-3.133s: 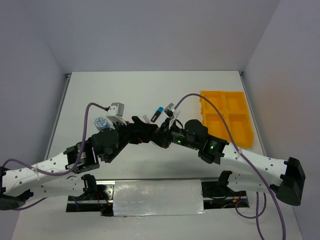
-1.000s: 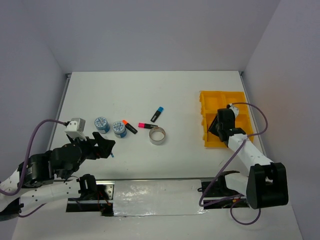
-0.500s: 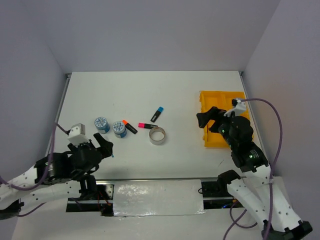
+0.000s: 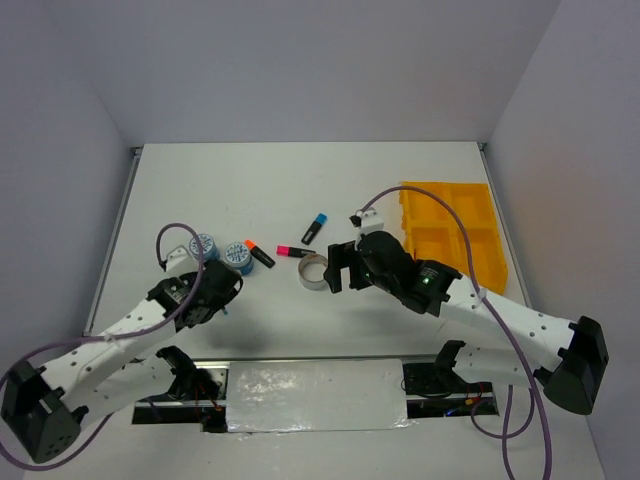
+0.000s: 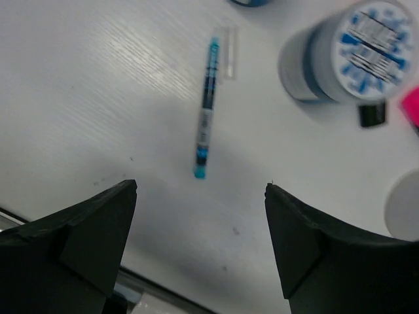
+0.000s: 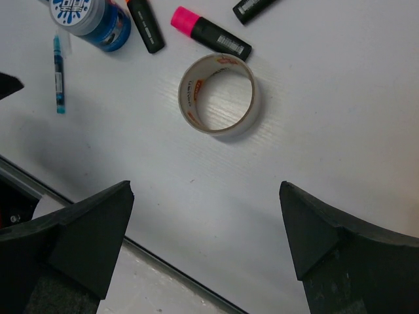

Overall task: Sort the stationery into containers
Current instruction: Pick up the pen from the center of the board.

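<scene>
A thin blue pen (image 5: 205,118) lies on the white table just ahead of my left gripper (image 5: 200,193), which is open and empty. Beyond the pen stands a blue-white jar. The silvery tape ring (image 6: 219,95) lies flat just ahead of my right gripper (image 6: 206,190), also open with nothing between its fingers. Past the ring lie a pink-capped marker (image 6: 209,33), an orange-capped marker (image 4: 258,253) and a blue-capped marker (image 4: 315,228). From above, two jars sit beside the left gripper (image 4: 218,288). The yellow tray (image 4: 455,235) stands at the right.
The table's near edge and a metal strip (image 6: 98,261) run under both grippers. The right arm (image 4: 470,305) stretches from the near right corner across the space in front of the tray. Grey walls close in the table on three sides.
The right gripper has left the yellow tray and swung left to the tape ring. The left gripper has moved down over the blue pen, close to the jars.
</scene>
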Available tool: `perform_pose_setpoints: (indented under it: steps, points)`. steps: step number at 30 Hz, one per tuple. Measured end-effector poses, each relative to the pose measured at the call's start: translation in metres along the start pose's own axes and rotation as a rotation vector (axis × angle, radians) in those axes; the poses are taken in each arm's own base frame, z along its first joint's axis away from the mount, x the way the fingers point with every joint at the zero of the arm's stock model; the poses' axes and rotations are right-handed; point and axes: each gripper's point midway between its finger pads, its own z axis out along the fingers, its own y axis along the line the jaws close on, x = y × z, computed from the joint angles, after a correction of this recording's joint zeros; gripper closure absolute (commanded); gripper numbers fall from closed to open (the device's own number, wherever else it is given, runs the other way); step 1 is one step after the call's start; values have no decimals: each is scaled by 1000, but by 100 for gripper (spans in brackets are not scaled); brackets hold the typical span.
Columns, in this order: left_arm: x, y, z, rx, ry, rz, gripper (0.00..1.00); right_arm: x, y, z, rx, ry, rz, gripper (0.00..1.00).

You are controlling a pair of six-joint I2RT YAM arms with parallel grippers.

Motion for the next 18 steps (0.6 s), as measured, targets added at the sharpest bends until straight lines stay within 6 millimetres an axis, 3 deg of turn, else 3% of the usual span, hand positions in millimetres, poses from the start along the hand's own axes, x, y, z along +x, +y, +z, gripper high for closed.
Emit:
perform_pose_setpoints:
  steps: [2, 4, 9, 13, 18]
  points:
    - [5, 10, 23, -75, 42, -6, 9, 0, 3, 0, -5, -1, -4, 0]
    - [14, 14, 33, -100, 91, 22, 10, -2, 3, -1, -5, -12, -2, 0]
    - [27, 3, 50, -106, 159, 52, 19, -8, 3, -6, -7, -39, 4, 0]
    - [36, 7, 60, -161, 188, 71, 26, -7, -1, -10, -8, -58, 5, 0]
    - [34, 9, 65, -179, 187, 43, 28, 0, -9, -11, 5, -67, -1, 0]
